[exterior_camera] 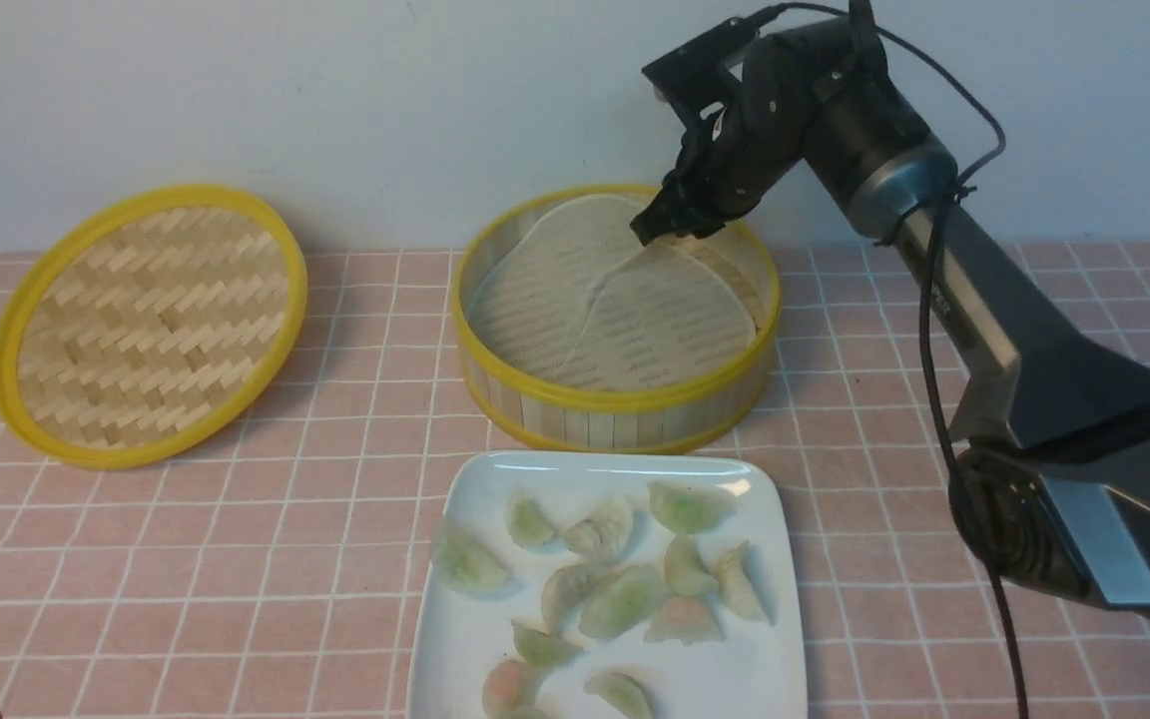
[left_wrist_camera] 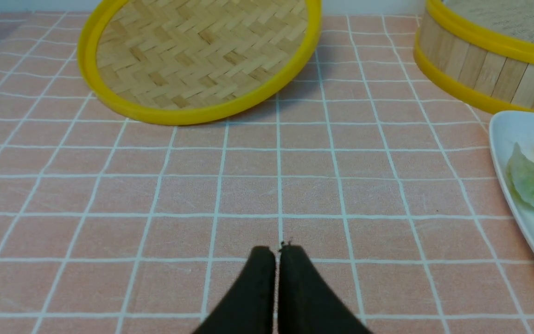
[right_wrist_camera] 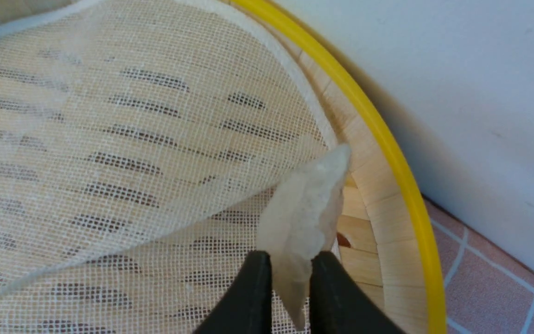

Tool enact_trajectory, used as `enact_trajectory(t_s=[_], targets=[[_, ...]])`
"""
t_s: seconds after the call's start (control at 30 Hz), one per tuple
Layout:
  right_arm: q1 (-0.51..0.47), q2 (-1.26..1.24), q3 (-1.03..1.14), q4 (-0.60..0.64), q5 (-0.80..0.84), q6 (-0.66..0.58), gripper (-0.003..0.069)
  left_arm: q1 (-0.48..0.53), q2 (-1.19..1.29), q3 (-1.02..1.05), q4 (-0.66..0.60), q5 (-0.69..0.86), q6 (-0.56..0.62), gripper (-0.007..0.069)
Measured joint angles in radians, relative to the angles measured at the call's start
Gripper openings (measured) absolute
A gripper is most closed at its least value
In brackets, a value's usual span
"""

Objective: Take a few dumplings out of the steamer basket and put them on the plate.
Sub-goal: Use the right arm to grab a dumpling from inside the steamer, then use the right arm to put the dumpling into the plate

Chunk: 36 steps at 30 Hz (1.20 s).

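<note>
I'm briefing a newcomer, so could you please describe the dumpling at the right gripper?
Find the yellow-rimmed steamer basket. Over it, the right gripper has one dumpling between its fingertips. It alone is there; the others lie on the plate.

In the front view, the glossy white square plate with rounded corners (exterior_camera: pixel 715 689) runs off the lower edge, cutting off a pale translucent dumpling (exterior_camera: pixel 523 713). The black right arm (exterior_camera: pixel 974 270) leaves the frame at the right, and its black right gripper (exterior_camera: pixel 660 215) hides part of the round bamboo steamer basket's far wall (exterior_camera: pixel 625 404). The left wrist view crops the basket, the plate and the round woven bamboo lid with a yellow rim (left_wrist_camera: pixel 202 55); the black fingers of the left gripper (left_wrist_camera: pixel 277 250) look blurred there.
</note>
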<state>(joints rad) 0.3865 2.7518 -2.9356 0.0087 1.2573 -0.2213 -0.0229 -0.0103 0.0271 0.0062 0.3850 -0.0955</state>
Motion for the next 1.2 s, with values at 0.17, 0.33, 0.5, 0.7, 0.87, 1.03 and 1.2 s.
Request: enact_trajectory(t_s=[0.17, 0.33, 0.5, 0.7, 0.87, 1.03, 1.2], targets=[[0.0, -0.007, 0.001, 0.003, 0.007, 0.012, 0.0083, 0.0, 0.0, 0.0, 0.0, 0.0, 0.0, -0.0006], [0.0, -0.117, 0.097, 0.046, 0.013, 0.039, 0.0083, 0.0, 0.0, 0.0, 0.0, 0.0, 0.0, -0.0006], [0.0, -0.364, 0.403, 0.136, 0.005, 0.039, 0.0078, 0.0, 0.0, 0.0, 0.0, 0.0, 0.0, -0.0006], [0.0, -0.663, 0.852, 0.25, -0.003, 0.036, 0.0076, 0.0, 0.0, 0.0, 0.0, 0.0, 0.0, -0.0006], [0.026, -0.899, 1.283, 0.383, -0.006, -0.038, 0.0076, 0.0, 0.0, 0.0, 0.0, 0.0, 0.0, -0.0006], [0.128, -0.945, 1.532, 0.391, -0.015, -0.055, 0.0074, 0.0, 0.0, 0.0, 0.0, 0.0, 0.0, -0.0006], [0.222, -0.946, 1.66, 0.341, -0.029, 0.02, 0.0074, 0.0, 0.0, 0.0, 0.0, 0.0, 0.0, -0.0006]])
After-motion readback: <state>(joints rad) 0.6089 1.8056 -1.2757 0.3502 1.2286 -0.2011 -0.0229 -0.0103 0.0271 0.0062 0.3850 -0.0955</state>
